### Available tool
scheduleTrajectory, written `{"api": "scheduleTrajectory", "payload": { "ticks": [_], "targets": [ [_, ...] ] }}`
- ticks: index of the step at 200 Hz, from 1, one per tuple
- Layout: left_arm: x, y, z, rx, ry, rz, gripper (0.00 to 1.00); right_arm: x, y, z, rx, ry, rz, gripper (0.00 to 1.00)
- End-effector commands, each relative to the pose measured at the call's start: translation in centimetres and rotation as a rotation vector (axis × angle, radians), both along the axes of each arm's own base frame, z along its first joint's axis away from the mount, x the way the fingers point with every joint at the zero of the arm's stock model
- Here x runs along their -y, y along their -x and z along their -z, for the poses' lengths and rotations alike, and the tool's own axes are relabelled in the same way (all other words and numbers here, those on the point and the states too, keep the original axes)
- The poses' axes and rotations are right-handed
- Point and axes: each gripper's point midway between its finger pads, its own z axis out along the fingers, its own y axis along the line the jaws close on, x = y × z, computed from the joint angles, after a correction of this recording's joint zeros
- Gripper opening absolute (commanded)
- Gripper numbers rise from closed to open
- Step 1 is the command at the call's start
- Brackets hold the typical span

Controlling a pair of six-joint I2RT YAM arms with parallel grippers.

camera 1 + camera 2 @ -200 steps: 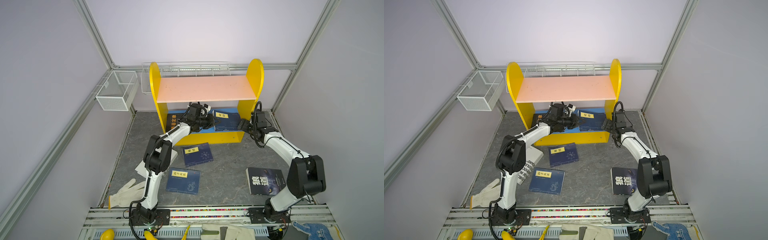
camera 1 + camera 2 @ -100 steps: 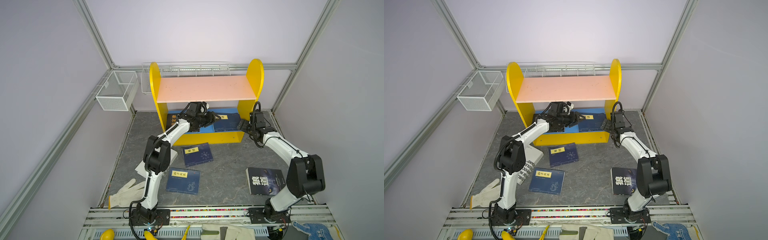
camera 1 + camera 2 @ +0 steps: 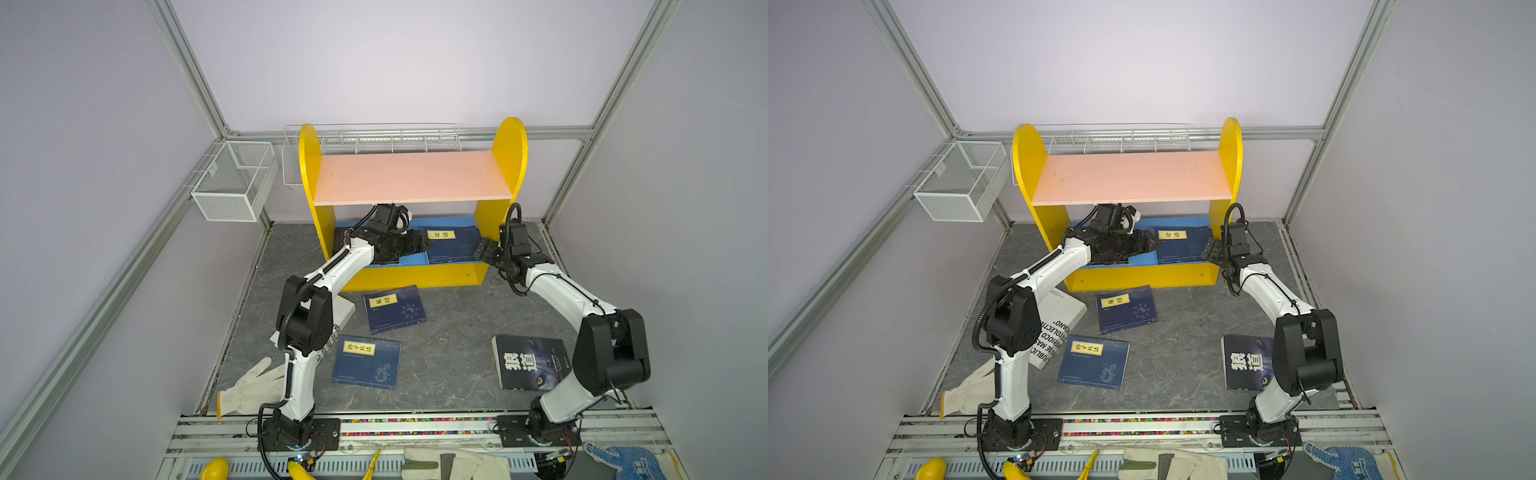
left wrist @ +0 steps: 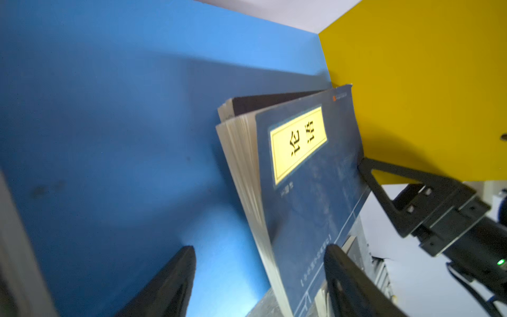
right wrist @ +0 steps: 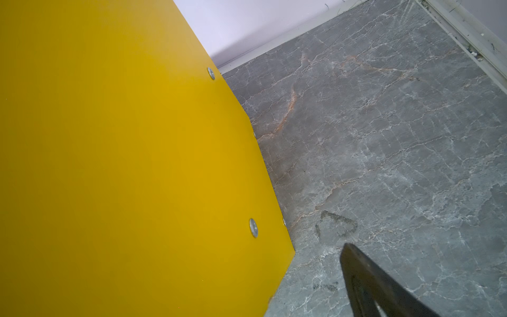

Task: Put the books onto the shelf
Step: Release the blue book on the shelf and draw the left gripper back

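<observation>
Three lilac walls [image 3: 395,62] enclose a grey marbled surface [image 3: 453,332] strewn with books [image 3: 394,308].

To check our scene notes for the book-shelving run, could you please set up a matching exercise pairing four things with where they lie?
Things
1. navy book labelled 论语
2. wolf-eye book
3. large white book
4. white glove

Places
A. on the floor, partly hidden by the left arm
B. in the lower tier of the shelf
C. at the floor's front left corner
D. on the floor beside the right arm

Pairs: 1-B, 2-D, 3-A, 4-C
</observation>
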Motion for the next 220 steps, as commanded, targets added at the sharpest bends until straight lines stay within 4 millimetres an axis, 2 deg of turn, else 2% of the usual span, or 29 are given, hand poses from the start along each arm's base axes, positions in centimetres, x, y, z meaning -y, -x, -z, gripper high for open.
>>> {"api": "scheduleTrajectory", "payload": {
  "ticks": [1, 28, 67, 200, 220],
  "targets": [
    [-0.4, 1.8, -3.1, 0.202, -0.087, 0.068, 0.75, 0.7, 1.7, 5.3, -0.167, 0.043, 0.011, 0.97],
    [-0.5, 3.3, -1.5, 0.269, -0.137, 0.101, 0.75, 0.1, 1.5, 5.4, -0.167, 0.023, -0.013, 0.97],
    [-0.1, 3.9, -0.5, 0.317, -0.133, 0.134, 0.73, -0.2, 1.4, 5.7, -0.178, 0.013, -0.023, 0.97],
    [2.6, 2.8, 0.7, 0.440, -0.198, 0.146, 0.59, -0.7, 1.3, 5.0, -0.172, -0.011, -0.043, 0.97],
    [3.1, 2.8, 1.0, 0.443, -0.207, 0.158, 0.55, -0.8, 1.4, 4.8, -0.170, -0.015, -0.049, 0.97]
  ]
}}
